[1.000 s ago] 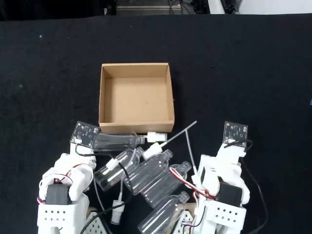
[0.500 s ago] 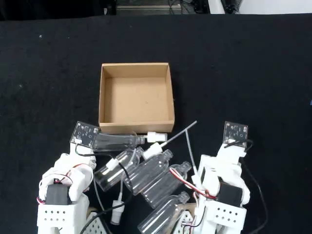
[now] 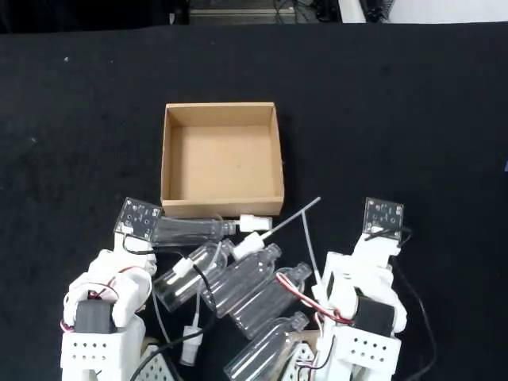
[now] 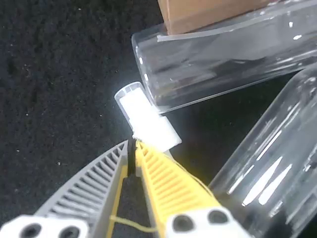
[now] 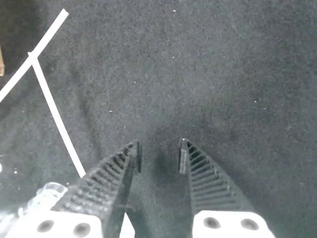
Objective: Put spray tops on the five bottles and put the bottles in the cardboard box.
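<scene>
Nothing has moved: left gripper point(image 4: 132, 145) together beside a white plastic spray top point(image 4: 147, 120), right gripper point(image 5: 159, 149) apart; capping seems started.

table point(image 3: 413, 119): black felt-like cloth, speckled with lint
far edge: dark clutter point(image 3: 238, 9) at centre, white panel point(image 3: 444, 9) at one corner

Heap of clear bottles point(image 3: 240, 282) just beside open cardboard box point(image 3: 222, 208).

We see a black bench point(image 3: 413, 103) bearing a cardboard box point(image 3: 222, 208) near its middle, with clear bottles point(image 3: 242, 279) and spray tops point(image 3: 255, 224) toward the near edge.
</scene>
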`<state>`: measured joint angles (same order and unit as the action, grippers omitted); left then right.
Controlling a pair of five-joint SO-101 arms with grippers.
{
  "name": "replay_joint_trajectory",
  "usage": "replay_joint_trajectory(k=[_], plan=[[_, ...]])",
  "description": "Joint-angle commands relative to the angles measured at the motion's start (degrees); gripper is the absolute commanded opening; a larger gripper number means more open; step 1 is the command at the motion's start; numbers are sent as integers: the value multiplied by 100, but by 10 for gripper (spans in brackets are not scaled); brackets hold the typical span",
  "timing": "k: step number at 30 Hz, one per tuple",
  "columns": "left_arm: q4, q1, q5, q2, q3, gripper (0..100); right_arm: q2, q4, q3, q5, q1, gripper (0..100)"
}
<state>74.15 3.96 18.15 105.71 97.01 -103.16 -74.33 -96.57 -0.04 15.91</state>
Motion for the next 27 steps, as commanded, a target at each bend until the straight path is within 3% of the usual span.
replay_joint_trajectory(k=[1,23,27], plan=[[-70,-110,70,-97,31,30,-532,-44,13,-9,62,124],[-70,-136,53,-97,31,30,-532,-44,13,-9,44,126],[-70,-145,62,-97,31,30,-541,-44,13,-9,-422,128]])
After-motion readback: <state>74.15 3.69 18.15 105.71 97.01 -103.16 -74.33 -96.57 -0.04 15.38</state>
